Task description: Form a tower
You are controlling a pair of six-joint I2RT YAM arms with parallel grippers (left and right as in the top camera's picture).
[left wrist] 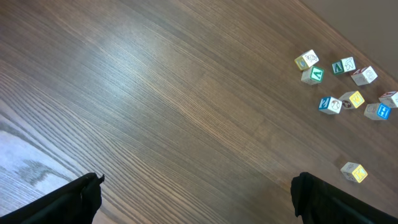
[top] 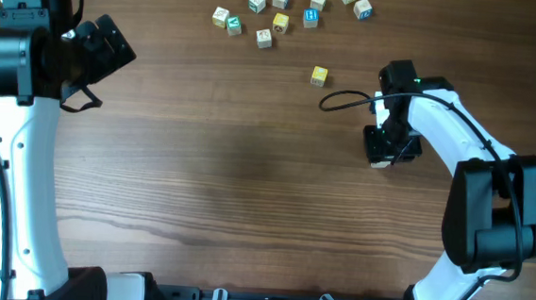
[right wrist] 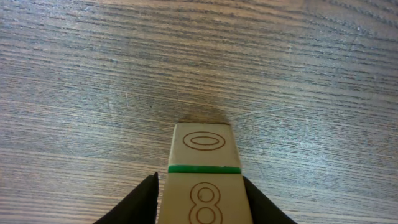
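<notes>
On the right side of the table (top: 246,186), your right gripper (right wrist: 199,180) clasps the short tower (right wrist: 202,142), and many loose cubes (top: 279,21) are not yet stacked.

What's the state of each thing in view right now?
left gripper: open, empty, above bare table.
right gripper: shut on the tower's upper cube.
tower: upright, two cubes visible.
yellow cube: alone, unstacked.
scattered letter cubes: loose, unstacked.
</notes>
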